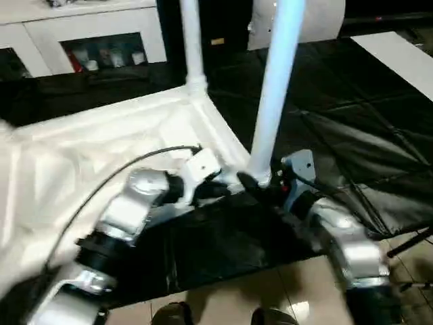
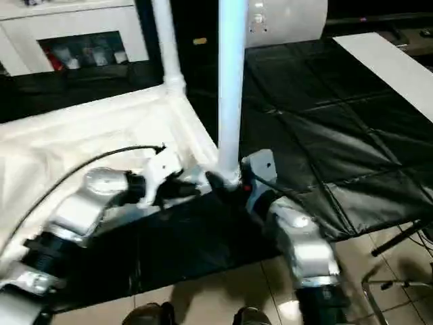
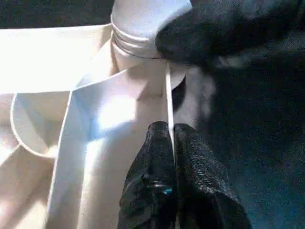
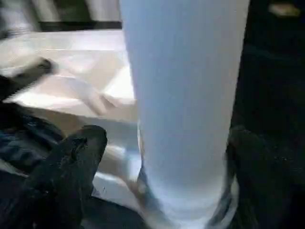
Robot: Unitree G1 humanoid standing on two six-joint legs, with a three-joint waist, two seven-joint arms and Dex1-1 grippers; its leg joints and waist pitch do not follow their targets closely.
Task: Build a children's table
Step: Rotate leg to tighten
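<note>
Lying upside down on the dark sheet of the work table, the tabletop [image 1: 101,142] carries one leg [image 1: 191,47] in its far corner socket; the left gripper [image 3: 170,143] pinches its thin rim, and the right gripper [image 4: 157,157], fingers spread, flanks a second leg [image 1: 274,88] seated in the near corner socket

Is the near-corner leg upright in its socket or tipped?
Upright: the near leg rises straight from the tabletop's corner socket. How deep it sits, cannot tell.
</note>
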